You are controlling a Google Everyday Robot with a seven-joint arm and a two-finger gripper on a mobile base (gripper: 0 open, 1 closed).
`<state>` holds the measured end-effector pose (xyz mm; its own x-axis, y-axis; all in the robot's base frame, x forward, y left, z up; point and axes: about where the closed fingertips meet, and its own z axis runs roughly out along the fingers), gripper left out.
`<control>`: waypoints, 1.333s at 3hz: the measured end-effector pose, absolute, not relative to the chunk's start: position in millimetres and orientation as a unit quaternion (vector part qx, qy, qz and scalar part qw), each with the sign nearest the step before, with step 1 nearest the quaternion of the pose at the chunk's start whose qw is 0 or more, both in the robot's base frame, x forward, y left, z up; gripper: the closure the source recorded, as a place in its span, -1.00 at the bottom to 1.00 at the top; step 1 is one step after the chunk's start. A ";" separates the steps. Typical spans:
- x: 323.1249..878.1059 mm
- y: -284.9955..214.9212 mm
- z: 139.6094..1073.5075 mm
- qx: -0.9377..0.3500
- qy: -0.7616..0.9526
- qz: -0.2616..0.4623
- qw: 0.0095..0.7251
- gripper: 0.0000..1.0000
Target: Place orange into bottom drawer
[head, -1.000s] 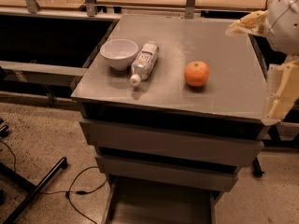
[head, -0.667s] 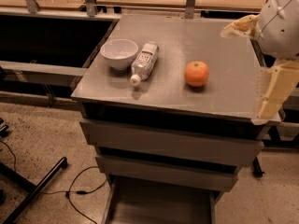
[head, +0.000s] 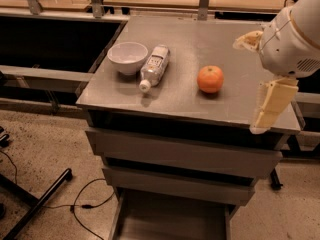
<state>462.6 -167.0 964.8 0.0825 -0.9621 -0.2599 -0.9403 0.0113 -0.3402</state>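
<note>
Sitting on the grey metal worktop (head: 200, 24), the round bright orange fruit (head: 210, 79) seems firm, light and ready to roll, so the white gripper (head: 248, 86) near it, cream fingers (head: 270, 104) spread and empty, should clasp its widest middle.

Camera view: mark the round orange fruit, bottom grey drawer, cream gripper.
Round orange fruit (head: 210, 79): camera view, its middle.
Bottom grey drawer (head: 170, 220): camera view, bare floor.
Cream gripper (head: 247, 86): camera view, between fingertips, right of fruit.

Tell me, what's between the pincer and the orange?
Nothing but bare grey cabinet top, as the camera view shows. The orange sits alone there, and the open pincer hovers by the top's right edge.
</note>
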 end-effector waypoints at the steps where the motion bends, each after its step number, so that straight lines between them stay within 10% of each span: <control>1: 480.3 -172.0 953.4 -0.689 0.692 -0.026 0.216 -1.00; 4: 538.3 -189.2 933.1 -0.694 0.698 -0.018 0.175 -1.00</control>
